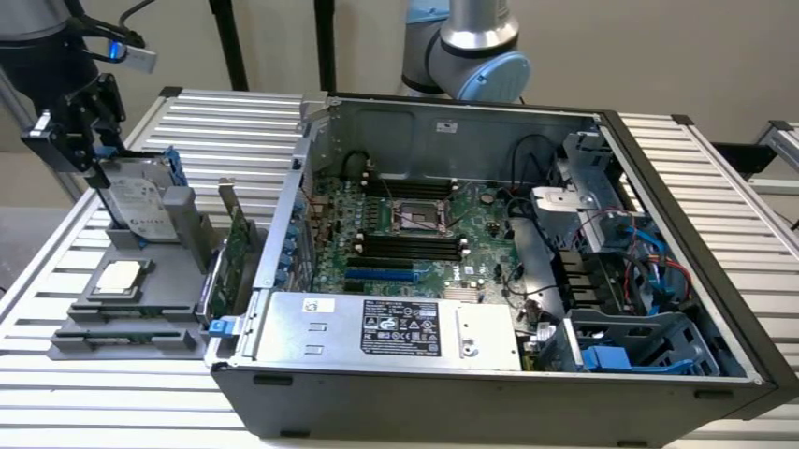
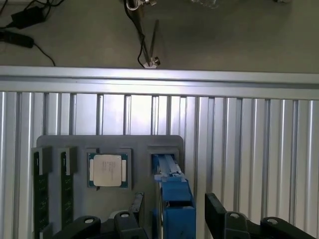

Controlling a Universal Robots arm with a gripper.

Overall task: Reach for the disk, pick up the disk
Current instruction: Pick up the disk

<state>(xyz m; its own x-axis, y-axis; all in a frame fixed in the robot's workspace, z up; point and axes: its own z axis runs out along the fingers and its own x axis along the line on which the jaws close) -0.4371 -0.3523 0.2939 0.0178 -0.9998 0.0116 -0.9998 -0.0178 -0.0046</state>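
Note:
The disk [image 1: 135, 201] is a silver-grey drive with a white label in a blue frame. It stands on edge in a slot of the grey tray [image 1: 125, 318] at the exterior view's left. My gripper [image 1: 90, 150] hangs just above and beside the disk's top edge. In the wrist view the blue frame of the disk [image 2: 174, 199] runs between my two dark fingers [image 2: 215, 211], with a gap on either side. The gripper [image 2: 172, 219] is open and holds nothing.
On the same tray [image 2: 142, 144] lie a small square silver chip [image 2: 107, 169] and two memory sticks [image 2: 40, 194]. An open computer case [image 1: 500, 243] with a silver box [image 1: 399, 327] fills the exterior view's right. The slatted table's edge [image 2: 159, 79] lies beyond the tray.

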